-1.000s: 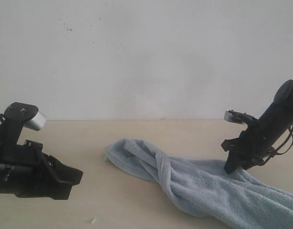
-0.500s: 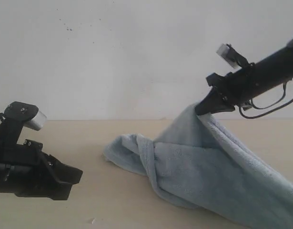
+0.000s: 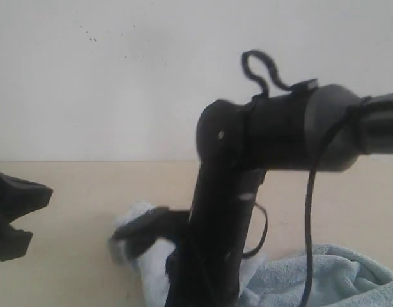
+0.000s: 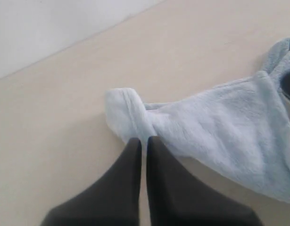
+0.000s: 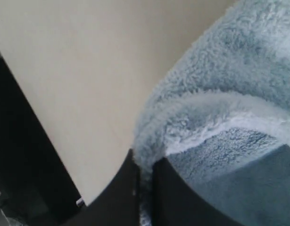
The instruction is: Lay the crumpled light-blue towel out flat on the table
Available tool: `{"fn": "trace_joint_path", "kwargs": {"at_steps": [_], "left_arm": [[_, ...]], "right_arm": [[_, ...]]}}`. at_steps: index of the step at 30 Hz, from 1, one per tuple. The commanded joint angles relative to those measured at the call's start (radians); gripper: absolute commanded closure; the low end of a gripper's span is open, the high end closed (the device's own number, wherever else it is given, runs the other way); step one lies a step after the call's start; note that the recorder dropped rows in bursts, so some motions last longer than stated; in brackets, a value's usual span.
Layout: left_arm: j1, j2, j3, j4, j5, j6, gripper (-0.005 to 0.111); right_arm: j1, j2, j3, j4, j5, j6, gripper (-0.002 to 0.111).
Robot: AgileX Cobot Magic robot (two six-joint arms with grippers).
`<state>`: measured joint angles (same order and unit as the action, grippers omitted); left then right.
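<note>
The light-blue towel lies bunched on the beige table, at the lower right of the exterior view. One pale end of it is drawn out toward the left. My right gripper is shut on a thick fold of the towel. Its arm reaches across the middle and hides much of the cloth. My left gripper is shut with nothing in it, its tips high above the table. Its body shows in the exterior view at the left edge.
A plain white wall runs behind the table. A black cable hangs from the right arm over the towel. Bare tabletop stretches around the left gripper.
The right gripper closed on the towel, lifted it, then swung left across the middle, dragging the cloth with it. The left arm has shifted toward the left edge of the view.
</note>
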<state>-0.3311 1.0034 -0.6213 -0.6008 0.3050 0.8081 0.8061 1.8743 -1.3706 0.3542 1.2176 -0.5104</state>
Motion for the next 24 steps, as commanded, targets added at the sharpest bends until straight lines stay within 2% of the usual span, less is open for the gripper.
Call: {"fn": "trace_joint_path", "kwargs": {"at_steps": [1, 5, 7, 9, 14, 15, 18, 19, 20, 21, 24], "left_arm": [[-0.005, -0.054, 0.065, 0.233, -0.024, -0.276, 0.103], [-0.005, -0.054, 0.094, 0.245, -0.036, -0.302, 0.103], [-0.005, -0.054, 0.096, 0.245, -0.036, -0.302, 0.103], [-0.005, -0.054, 0.100, 0.243, -0.030, -0.302, 0.103], [-0.005, -0.054, 0.100, 0.220, -0.021, -0.302, 0.103], [-0.005, -0.054, 0.100, 0.220, -0.018, -0.302, 0.103], [-0.005, -0.054, 0.100, 0.211, -0.018, -0.303, 0.103], [-0.005, -0.054, 0.100, 0.194, -0.020, -0.303, 0.103], [-0.005, -0.054, 0.100, 0.190, -0.023, -0.303, 0.103], [-0.005, -0.054, 0.100, 0.190, -0.028, -0.303, 0.103], [-0.005, -0.054, 0.100, 0.194, -0.060, -0.303, 0.103]], "right_arm": [[0.127, -0.016, 0.058, -0.032, -0.012, 0.018, 0.108], [0.181, -0.016, 0.065, -0.032, -0.036, 0.067, 0.107], [0.181, -0.016, 0.065, -0.028, -0.020, 0.096, 0.100], [0.181, -0.016, 0.067, -0.031, -0.008, 0.110, 0.088], [0.181, -0.016, 0.067, -0.066, -0.010, 0.122, 0.047], [0.181, -0.016, 0.067, -0.102, -0.017, 0.147, 0.048], [0.177, -0.016, 0.067, -0.480, -0.041, 0.395, 0.071], [0.157, -0.016, 0.067, -0.649, -0.041, 0.493, 0.077], [0.110, -0.016, 0.067, -0.724, -0.068, 0.589, 0.082], [0.068, -0.016, 0.067, -0.724, -0.089, 0.600, 0.085], [-0.176, -0.016, 0.065, -0.453, -0.100, 0.465, 0.088]]}}
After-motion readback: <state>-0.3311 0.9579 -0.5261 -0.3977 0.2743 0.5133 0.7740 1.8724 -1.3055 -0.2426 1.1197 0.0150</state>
